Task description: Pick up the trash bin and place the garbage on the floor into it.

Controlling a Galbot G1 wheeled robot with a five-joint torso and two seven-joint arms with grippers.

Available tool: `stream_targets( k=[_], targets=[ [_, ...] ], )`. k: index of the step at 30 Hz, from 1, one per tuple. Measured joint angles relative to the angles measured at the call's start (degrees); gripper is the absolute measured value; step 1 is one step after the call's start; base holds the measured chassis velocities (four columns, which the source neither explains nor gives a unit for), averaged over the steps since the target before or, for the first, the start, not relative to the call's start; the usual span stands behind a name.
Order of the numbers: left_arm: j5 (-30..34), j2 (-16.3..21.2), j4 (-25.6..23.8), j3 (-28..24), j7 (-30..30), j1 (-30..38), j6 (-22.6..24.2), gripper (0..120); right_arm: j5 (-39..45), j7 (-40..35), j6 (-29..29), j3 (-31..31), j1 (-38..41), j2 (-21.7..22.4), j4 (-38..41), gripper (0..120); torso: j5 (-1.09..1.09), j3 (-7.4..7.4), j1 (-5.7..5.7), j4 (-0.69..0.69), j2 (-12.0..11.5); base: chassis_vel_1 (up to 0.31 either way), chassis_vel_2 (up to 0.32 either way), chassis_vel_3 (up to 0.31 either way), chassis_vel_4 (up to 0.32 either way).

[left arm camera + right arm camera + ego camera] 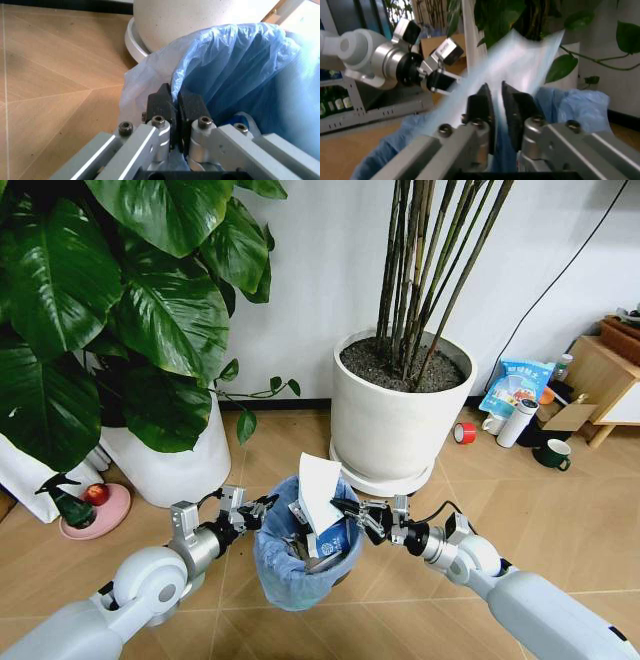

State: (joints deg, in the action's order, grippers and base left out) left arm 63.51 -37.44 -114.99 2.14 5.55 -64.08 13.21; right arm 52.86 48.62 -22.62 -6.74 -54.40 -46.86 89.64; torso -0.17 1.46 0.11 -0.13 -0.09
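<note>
Blue plastic lined the trash bin (300,565), which sat low in the middle of the head view between the two arms, just in front of the white pot (398,420) holding thin dark stems. The left gripper (262,511) was clenched on the bin's left rim, and in its own wrist view its fingers (161,103) pinched the edge of the bag (235,71) with almost no gap between them. The right gripper (348,507) reached in from the right and gripped a white paper (318,485) that stood up out of the bin's mouth; its wrist view showed the sheet (520,71) caught between the narrowly spaced fingers (479,105). A blue-and-white packet (332,540) lay inside the bin under the paper. Around the bin the floor (560,520) was pale wood-look tile.
</note>
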Motion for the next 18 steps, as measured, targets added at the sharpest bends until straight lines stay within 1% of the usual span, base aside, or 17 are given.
stream_targets(
  k=[4, 5, 8, 9, 10, 13, 15, 17, 18],
  targets=[
    [-0.03, 0.18, -0.13, 0.02, 0.37, -0.23, 0.22, 0, -0.86, -0.18, 0.32, 1.06, -0.50, 1.69, 0.80, 31, 0.00, 0.00, 0.00, 0.00, 0.00, 0.000, 0.000, 0.000, 0.000],
    [-0.03, 0.18, -0.13, 0.02, 0.37, -0.23, 0.22, 0, -0.86, -0.18, 0.32, 1.06, -0.50, 1.69, 0.80, 31, 0.00, 0.00, 0.00, 0.00, 0.00, 0.000, 0.000, 0.000, 0.000],
    [-0.18, 0.22, -0.13, 0.12, 0.56, -0.31, 0.34, 0, -1.38, -0.19, 0.34, 1.99, -1.27, 2.38, 1.14, 44, 0.00, 0.00, 0.00, 0.00, 0.00, 0.000, 0.000, 0.000, 0.000],
    [-0.18, 0.22, -0.13, 0.12, 0.56, -0.31, 0.34, 0, -1.38, -0.19, 0.34, 1.99, -1.27, 2.38, 1.14, 44, 0.00, 0.00, 0.00, 0.00, 0.00, 0.000, 0.000, 0.000, 0.000],
    [-0.22, 0.21, -0.13, 0.18, 0.66, -0.37, 0.37, 0, -1.46, -0.19, 0.34, 2.52, -1.64, 2.55, 1.31, 52, 0.00, 0.00, 0.00, 0.00, 0.00, 0.000, 0.000, 0.000, 0.000],
    [-0.43, 0.23, -0.16, 0.63, 0.87, -0.99, 0.43, 0, -1.18, -0.78, 0.38, 4.57, -2.92, 2.74, 2.28, 65, 0.01, 0.00, 0.00, -0.01, 0.00, 0.000, 0.000, 0.000, 0.000],
    [-0.54, 0.26, -0.16, 0.76, 0.90, -1.22, 0.43, 0, -1.04, -1.02, 0.38, 5.01, -3.16, 2.77, 2.42, 67, 0.00, 0.00, 0.00, 0.00, 0.00, 0.000, 0.000, 0.000, 0.000],
    [-1.25, 0.47, -0.23, 1.90, 0.90, -2.65, 0.43, 0, -0.51, -3.67, 0.26, 8.74, -5.67, 2.97, 3.14, 80, -0.01, 0.00, 0.00, 0.00, 0.00, 0.000, 0.000, 0.000, 0.000],
    [-1.44, 0.60, -0.49, 2.70, 0.90, -3.64, 0.39, 0, -0.36, -5.07, -0.23, 10.27, -6.93, 3.00, 3.46, 84, -0.01, 0.00, 0.00, 0.00, 0.00, 0.000, 0.000, 0.000, 0.000]
  ],
)
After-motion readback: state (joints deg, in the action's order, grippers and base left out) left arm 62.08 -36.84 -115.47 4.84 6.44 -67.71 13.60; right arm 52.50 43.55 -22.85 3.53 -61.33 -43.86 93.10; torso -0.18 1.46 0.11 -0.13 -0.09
